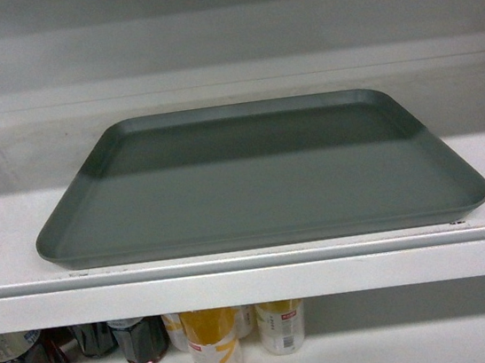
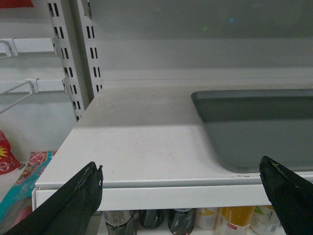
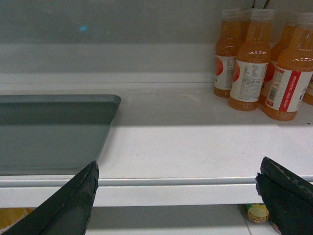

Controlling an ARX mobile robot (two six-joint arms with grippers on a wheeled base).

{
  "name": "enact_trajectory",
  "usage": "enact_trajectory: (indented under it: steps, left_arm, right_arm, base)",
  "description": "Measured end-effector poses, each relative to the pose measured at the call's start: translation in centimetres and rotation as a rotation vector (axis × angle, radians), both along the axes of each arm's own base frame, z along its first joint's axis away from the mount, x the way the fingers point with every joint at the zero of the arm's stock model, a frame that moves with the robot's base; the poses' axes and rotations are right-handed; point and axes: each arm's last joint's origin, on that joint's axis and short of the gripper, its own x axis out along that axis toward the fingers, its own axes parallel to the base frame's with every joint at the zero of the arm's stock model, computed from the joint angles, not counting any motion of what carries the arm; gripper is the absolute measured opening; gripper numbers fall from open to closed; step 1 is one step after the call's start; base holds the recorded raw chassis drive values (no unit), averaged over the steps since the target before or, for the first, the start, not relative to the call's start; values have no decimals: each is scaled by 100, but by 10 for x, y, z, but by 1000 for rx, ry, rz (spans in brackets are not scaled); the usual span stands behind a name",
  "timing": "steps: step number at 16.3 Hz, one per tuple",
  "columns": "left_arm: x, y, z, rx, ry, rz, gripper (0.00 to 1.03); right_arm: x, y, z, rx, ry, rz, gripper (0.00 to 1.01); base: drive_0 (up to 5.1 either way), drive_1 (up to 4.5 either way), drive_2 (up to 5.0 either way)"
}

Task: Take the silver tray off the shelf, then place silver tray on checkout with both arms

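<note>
The silver tray [image 1: 257, 175] lies flat on the white shelf [image 1: 0, 240], its near rim close to the shelf's front lip. The head view shows neither gripper. In the left wrist view my left gripper [image 2: 181, 169] stands open in front of the shelf lip, with the silver tray's [image 2: 259, 127] left end to the right. Seen from the right wrist, my right gripper [image 3: 177, 169] is open too, before the lip, and the silver tray's [image 3: 54, 129] right end lies at the left. Nothing is between either pair of fingers. The checkout is out of view.
Orange juice bottles [image 3: 259, 63] stand on the shelf right of the tray. Dark and yellow bottles [image 1: 212, 342] fill the shelf below. A slotted upright [image 2: 73, 58] and wire hooks border the shelf on the left, with coloured packets [image 2: 7, 156] lower down.
</note>
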Motion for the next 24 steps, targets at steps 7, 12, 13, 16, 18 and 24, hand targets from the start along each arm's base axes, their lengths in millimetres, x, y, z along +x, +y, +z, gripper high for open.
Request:
enact_trajectory:
  steps: [7, 12, 13, 16, 18, 24]
  left_arm:
    - [2, -2, 2, -47, 301, 18, 98]
    - [43, -12, 33, -87, 220, -74, 98]
    - [57, -16, 33, -87, 219, -98, 98]
    - [105, -24, 34, -63, 222, -153, 98]
    - [139, -29, 32, -54, 235, -150, 98]
    - [231, -42, -11, -76, 445, -129, 98]
  right_arm:
    - [6, 2, -2, 61, 51, 64, 98]
    - [47, 8, 22, 72, 4, 183, 98]
    - [61, 10, 27, 59, -3, 192, 98]
    - [107, 14, 27, 57, 66, 224, 98]
    - [135, 18, 19, 48, 116, 234, 98]
    - [207, 43, -8, 16, 286, 258, 98]
  base:
    - [0, 0, 0]
    - [0, 0, 0]
    - [0, 0, 0]
    - [0, 0, 0]
    - [0, 0, 0]
    - [0, 0, 0]
